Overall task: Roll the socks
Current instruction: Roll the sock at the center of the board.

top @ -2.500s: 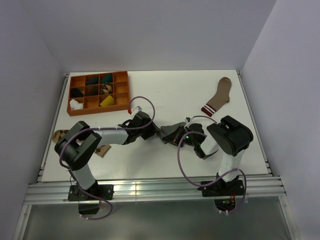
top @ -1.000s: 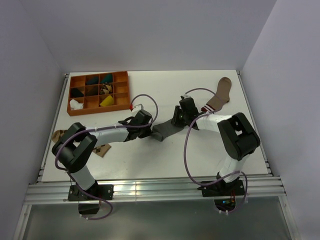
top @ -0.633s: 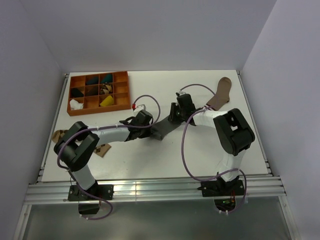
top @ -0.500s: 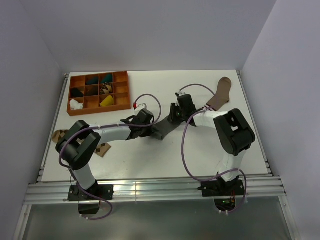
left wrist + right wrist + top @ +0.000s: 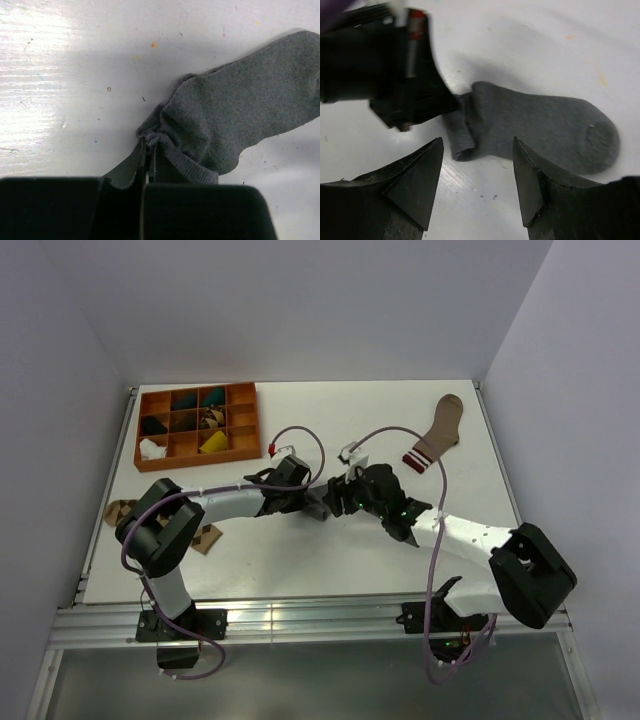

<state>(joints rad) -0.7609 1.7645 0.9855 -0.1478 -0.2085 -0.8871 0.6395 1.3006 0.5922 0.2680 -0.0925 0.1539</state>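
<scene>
A grey sock [image 5: 322, 506] lies flat mid-table, its cuff end folded into a small roll [image 5: 462, 137] and its toe pointing away [image 5: 280, 85]. My left gripper [image 5: 304, 498] is shut on the bunched cuff edge [image 5: 149, 145]; in the right wrist view it is the black body [image 5: 395, 75] at the sock's left end. My right gripper [image 5: 346, 496] hovers above the sock. It is open, its fingertips [image 5: 478, 142] straddle the rolled cuff and touch nothing. I cannot make out a loose black or white sock on the table.
An orange compartment tray [image 5: 258, 420] at the back left holds several rolled bundles. A brown sock with a striped cuff [image 5: 437, 432] lies at the back right. A tan diamond-patterned sock [image 5: 206, 539] lies partly under the left arm.
The right gripper has let go of the sock's far end, opened, and risen above the sock. The left gripper has closed on the cuff.
</scene>
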